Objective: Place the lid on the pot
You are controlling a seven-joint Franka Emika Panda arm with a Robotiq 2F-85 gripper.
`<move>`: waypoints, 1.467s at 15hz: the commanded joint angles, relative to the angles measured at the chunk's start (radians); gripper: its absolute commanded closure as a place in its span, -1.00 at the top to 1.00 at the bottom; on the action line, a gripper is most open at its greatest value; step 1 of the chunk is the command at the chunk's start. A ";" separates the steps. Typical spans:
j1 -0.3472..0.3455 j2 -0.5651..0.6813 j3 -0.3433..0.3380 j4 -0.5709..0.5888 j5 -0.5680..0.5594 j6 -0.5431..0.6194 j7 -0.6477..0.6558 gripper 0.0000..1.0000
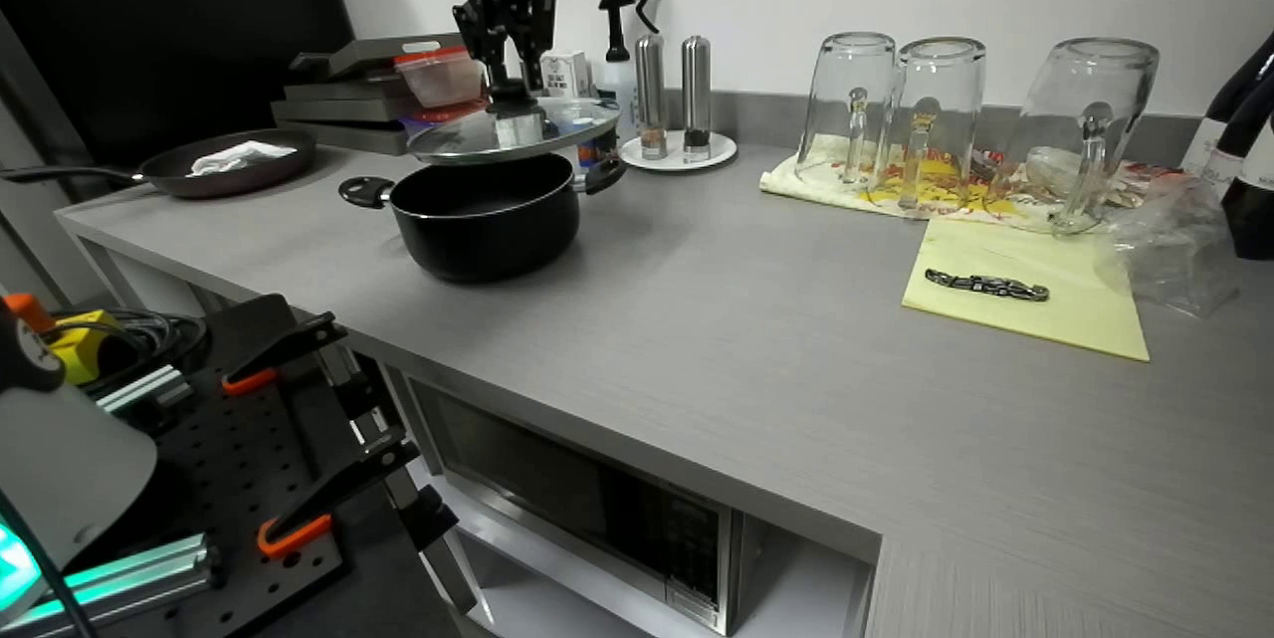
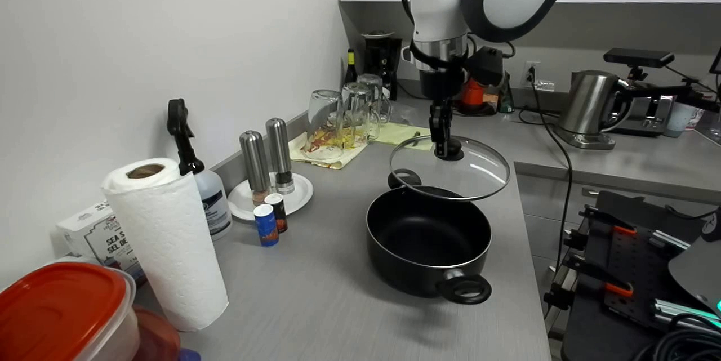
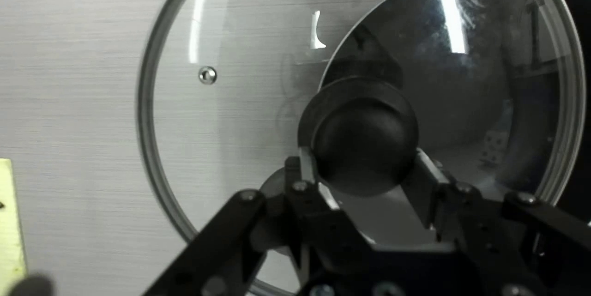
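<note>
Lid (image 3: pixel 258 102), wrist view: upper rim is cut off, lower rim partly hidden behind the gripper (image 3: pixel 364 162); pot (image 3: pixel 581 21), same view: cut off at right; dark shape (image 3: pixel 34 286), lower left corner: too blurred to identify; red-lidded container (image 2: pixel 62 310), in an exterior view: cut off at left and below; dark bottles (image 1: pixel 1256 205), in an exterior view: cut off at right.

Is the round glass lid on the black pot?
Off: the black gripper holds the clear glass lid off-centre, and the round black pot shows its inside.

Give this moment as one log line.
end effector: holding lid by knob | lid: raised, offset from pot | pot: uncovered, on counter | placement: pending
</note>
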State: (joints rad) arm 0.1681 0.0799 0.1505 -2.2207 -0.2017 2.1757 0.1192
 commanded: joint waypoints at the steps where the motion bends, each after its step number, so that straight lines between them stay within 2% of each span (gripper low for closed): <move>1: 0.025 -0.003 0.024 -0.011 -0.024 0.016 -0.033 -0.52; 12: 0.082 0.121 0.052 0.021 -0.072 0.103 -0.031 -0.52; 22: 0.123 0.165 0.060 0.050 -0.077 0.114 -0.035 -0.52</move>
State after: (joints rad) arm 0.2799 0.2425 0.2080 -2.1961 -0.2579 2.2957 0.0968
